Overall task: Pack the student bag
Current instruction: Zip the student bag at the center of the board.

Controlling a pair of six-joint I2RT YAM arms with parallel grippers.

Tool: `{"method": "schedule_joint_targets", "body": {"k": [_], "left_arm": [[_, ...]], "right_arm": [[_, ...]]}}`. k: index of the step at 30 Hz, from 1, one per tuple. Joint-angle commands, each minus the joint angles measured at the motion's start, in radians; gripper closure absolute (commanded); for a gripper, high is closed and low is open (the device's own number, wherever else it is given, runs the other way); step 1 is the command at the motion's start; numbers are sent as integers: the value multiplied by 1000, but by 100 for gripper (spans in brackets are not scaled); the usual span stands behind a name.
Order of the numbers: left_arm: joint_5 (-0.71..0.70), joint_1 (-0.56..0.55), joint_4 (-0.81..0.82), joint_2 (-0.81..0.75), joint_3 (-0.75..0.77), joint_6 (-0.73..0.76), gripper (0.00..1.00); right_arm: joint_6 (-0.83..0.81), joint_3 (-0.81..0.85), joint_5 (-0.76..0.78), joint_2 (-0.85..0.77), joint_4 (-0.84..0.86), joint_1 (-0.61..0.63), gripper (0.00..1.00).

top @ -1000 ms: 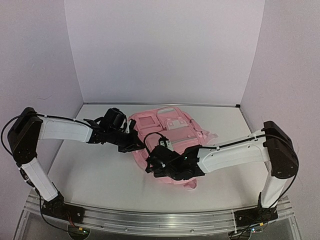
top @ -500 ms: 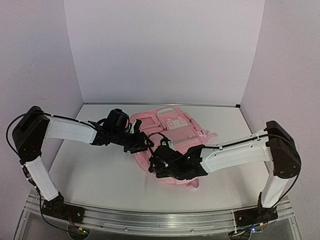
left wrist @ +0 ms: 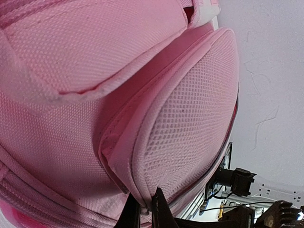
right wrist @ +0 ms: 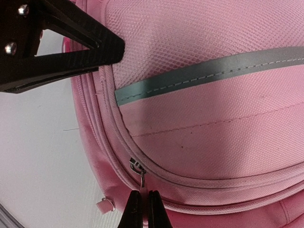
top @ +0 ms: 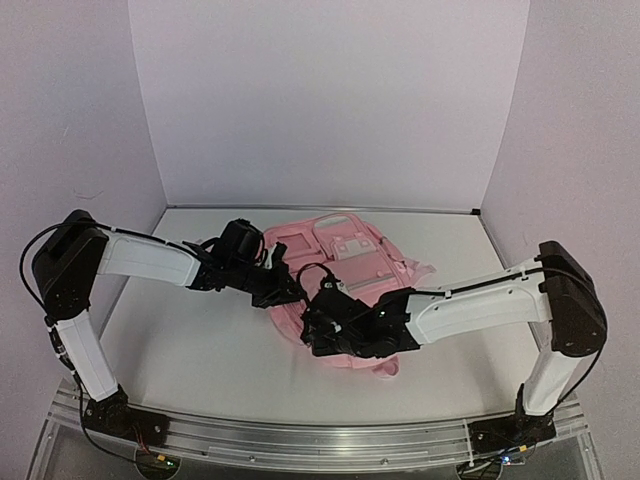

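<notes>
The student bag [top: 352, 262], pink and soft, lies at the middle of the white table. My left gripper [top: 288, 290] is at its left edge; in the left wrist view its jaws [left wrist: 146, 210] are shut on a piped seam of the bag's [left wrist: 118, 95] mesh pocket. My right gripper [top: 312, 336] is at the near left corner of the bag. In the right wrist view it [right wrist: 141, 195] is shut on the metal zip pull hanging from the slider [right wrist: 137, 166], below a grey reflective strip [right wrist: 209, 71]. The left gripper's black fingers [right wrist: 71, 52] show at upper left.
Bare white table [top: 190, 350] lies left of and in front of the bag. Lilac walls close in the back and both sides. A small pink tab with a metal ring [right wrist: 105, 205] sticks out of the bag's edge beside the right jaws. The right arm's black wrist [left wrist: 240, 180] shows over the front part of the bag.
My left gripper moved right to the bag's edge, opened, then shut on the pocket seam. The right gripper stayed shut on the zip pull and shifted slightly.
</notes>
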Motion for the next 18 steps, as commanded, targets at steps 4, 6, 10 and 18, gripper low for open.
{"method": "schedule_joint_targets", "body": {"k": [4,6,10,18], "left_arm": [[-89,40,-22,12,31,47,100],[-87,53,-26,12,30,57,100],[-82,83,-40,3,29,81,100],[-84,129,-98,-37,34,190,100]], "right_arm": [[3,-107,-69,-136,-23,-67,100],[-9,-128,-80,-140,-23,-90,100],[-37,-149,-92,-137,-24,-131,100],[-92,-165,-41,-160,-31,-214,100]]}}
